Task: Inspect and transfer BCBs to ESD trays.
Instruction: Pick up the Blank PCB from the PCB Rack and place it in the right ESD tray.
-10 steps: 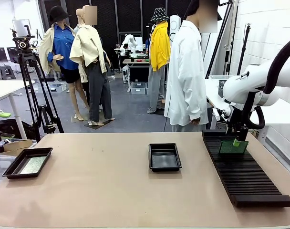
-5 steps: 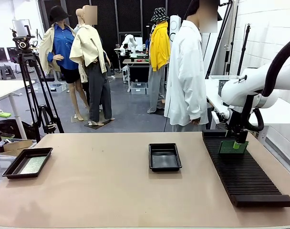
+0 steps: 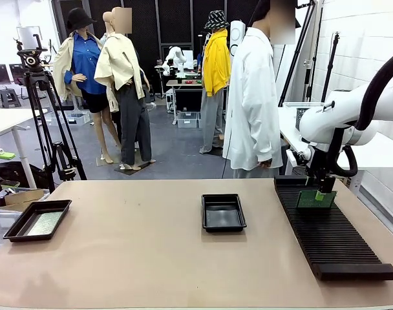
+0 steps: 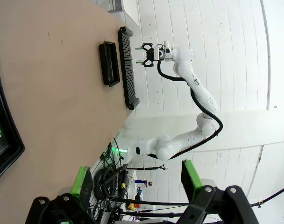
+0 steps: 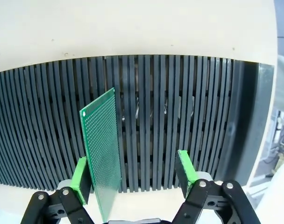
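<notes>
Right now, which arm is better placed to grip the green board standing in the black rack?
Right: the right gripper is open around the upright board in the rack; the left gripper is far away, beside the left tray.

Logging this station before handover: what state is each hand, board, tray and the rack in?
right hand: open, pads either side of the upright BCB.
upright BCB: on edge in the rack.
left hand: open, holding nothing.
left tray: holds one flat BCB.
middle tray: empty.
</notes>
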Robot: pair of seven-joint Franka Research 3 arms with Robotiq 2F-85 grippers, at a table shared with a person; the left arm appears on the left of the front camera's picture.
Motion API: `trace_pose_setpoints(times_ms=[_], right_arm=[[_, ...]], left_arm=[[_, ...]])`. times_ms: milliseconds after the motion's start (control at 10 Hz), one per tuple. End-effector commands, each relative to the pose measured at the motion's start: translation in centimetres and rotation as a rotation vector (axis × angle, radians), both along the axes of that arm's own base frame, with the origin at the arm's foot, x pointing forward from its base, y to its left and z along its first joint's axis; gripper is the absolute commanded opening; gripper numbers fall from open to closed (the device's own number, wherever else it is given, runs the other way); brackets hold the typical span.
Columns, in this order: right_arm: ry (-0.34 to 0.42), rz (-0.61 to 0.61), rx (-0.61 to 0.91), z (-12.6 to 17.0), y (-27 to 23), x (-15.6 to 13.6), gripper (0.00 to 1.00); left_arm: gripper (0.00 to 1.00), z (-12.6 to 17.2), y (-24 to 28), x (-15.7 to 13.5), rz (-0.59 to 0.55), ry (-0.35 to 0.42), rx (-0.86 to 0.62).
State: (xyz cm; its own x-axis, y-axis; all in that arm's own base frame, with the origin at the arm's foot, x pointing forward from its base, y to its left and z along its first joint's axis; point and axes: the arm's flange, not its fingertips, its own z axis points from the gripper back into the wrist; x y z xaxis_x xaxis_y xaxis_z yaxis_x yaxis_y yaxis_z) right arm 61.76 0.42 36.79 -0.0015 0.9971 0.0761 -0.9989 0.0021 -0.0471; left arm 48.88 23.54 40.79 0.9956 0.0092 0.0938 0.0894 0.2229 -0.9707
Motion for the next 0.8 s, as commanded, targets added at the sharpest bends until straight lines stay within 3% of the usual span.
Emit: trace_pose_setpoints(times_ms=[0, 700], right_arm=[[-0.015, -0.018, -0.034, -0.21, 0.29, -0.88, 0.81], [0.01, -0.003, -0.037, -0.08, 0.42, -0.62, 0.59]], left_arm=[[1.0, 0.12, 0.08, -0.06, 0.0, -0.002, -0.002], [1.0, 0.12, 0.08, -0.06, 0.0, -0.002, -0.002]])
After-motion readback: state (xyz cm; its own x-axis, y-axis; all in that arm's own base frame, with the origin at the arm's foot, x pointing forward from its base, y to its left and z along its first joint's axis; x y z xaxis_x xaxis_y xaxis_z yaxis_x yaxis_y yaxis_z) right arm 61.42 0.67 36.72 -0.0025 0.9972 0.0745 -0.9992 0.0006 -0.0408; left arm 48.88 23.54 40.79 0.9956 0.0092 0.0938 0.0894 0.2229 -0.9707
